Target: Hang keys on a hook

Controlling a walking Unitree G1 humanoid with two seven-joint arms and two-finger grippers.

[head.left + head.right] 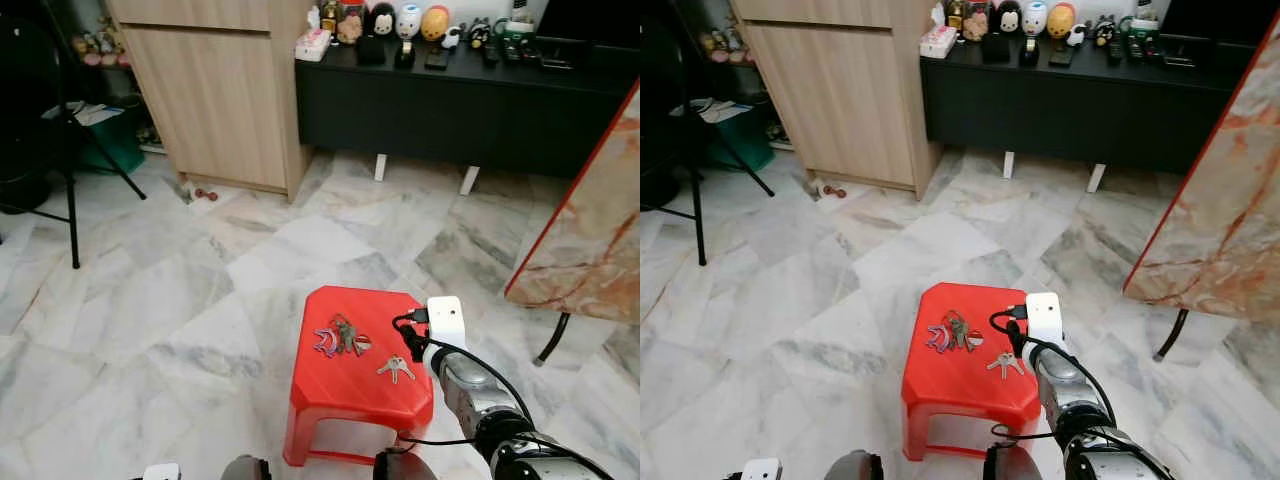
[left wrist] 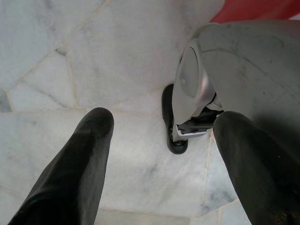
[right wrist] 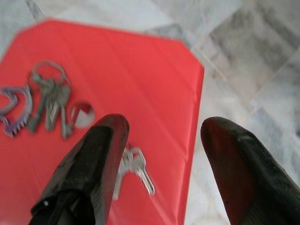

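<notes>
Because the small keys (image 1: pixel 396 369) lie flat on the red stool (image 1: pixel 330 400), the right gripper (image 3: pixel 161 154) hovers just above them — fingers spread, grasping nothing. The left gripper (image 2: pixel 159 154) hangs idle — also spread, empty.

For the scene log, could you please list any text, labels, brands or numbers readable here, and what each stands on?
None can be read.
Items on the black cabinet: any print is too small to read.
Keys and key bunch on the red stool: no legible markings.

Marble floor (image 1: pixel 180 300) (grey-veined), wooden cabinet (image 1: pixel 215 90)
</notes>
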